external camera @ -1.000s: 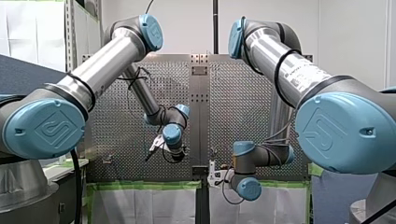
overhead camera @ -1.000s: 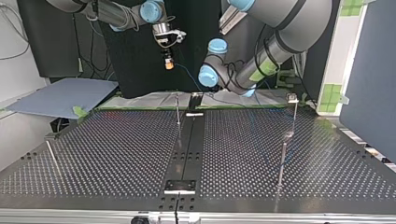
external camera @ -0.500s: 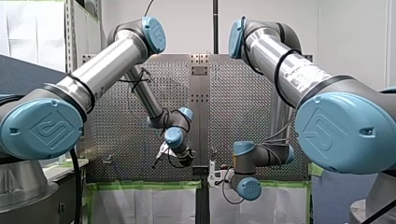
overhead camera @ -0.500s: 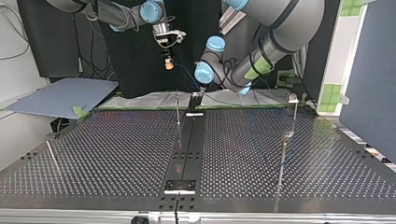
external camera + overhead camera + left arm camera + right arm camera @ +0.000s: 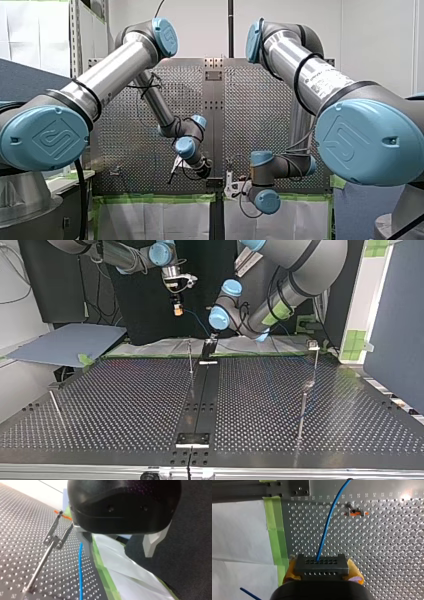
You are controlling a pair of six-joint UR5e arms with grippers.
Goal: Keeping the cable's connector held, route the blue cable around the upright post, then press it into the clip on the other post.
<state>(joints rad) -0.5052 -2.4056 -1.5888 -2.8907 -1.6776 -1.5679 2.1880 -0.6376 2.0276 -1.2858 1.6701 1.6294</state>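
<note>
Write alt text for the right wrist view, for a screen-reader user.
My right gripper clamps a dark multi-hole connector between its yellow pads. The blue cable runs from it out over the perforated table, passing a small fitting with an orange part. At the table's edge lie green tape and white sheeting.

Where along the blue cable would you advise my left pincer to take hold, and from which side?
Take the blue cable on its straight free span just past the connector, which my right pincer holds. The strand is thin and straight there, so I would bring my open left pincer across it, one finger each side.
</note>
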